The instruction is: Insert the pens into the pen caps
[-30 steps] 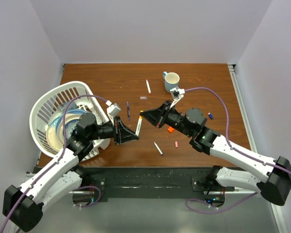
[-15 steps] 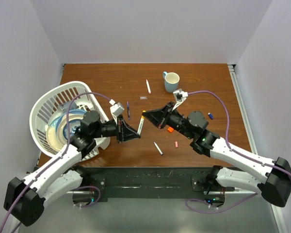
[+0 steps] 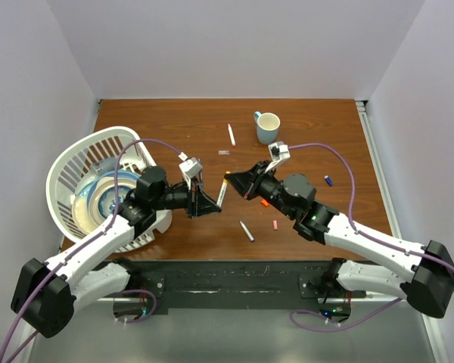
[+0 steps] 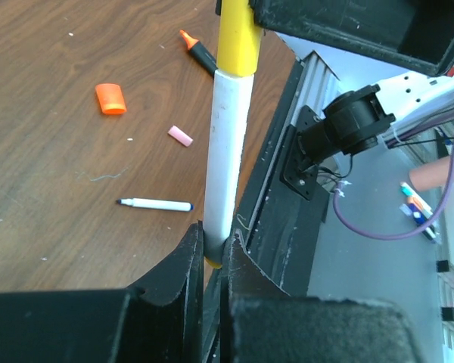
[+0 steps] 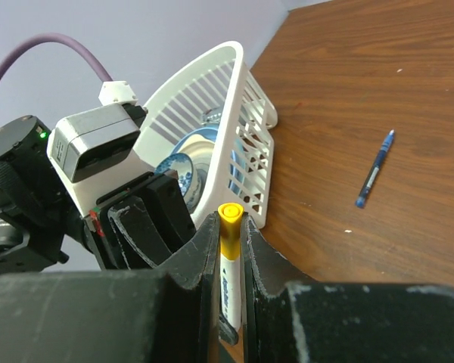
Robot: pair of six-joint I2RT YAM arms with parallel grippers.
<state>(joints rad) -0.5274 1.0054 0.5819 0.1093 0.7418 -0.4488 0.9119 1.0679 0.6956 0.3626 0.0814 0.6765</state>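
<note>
Five pens, four caps: the left gripper [image 3: 213,204] clamps a white pen [image 3: 222,192] by its tail above the table [image 3: 310,136], and the right gripper [image 3: 231,181] clamps its end bearing the yellow cap [image 4: 238,38]. A second white pen [image 3: 231,134] lies by the mug [image 3: 268,125], a blue pen [image 5: 374,179] beside the basket [image 3: 68,162], a grey pen [image 3: 247,231] near the front. The right arm overhangs the highlighter [image 4: 200,51] and orange cap [image 3: 265,202]; the pink cap [image 3: 275,224] and blue cap [image 3: 329,180] lie apart.

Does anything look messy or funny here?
Nothing is broken or spilled. It is just messy: a white pen, an orange cap and a pink cap lie scattered on the table. The left gripper and right gripper pinch one yellow-capped pen between them.
</note>
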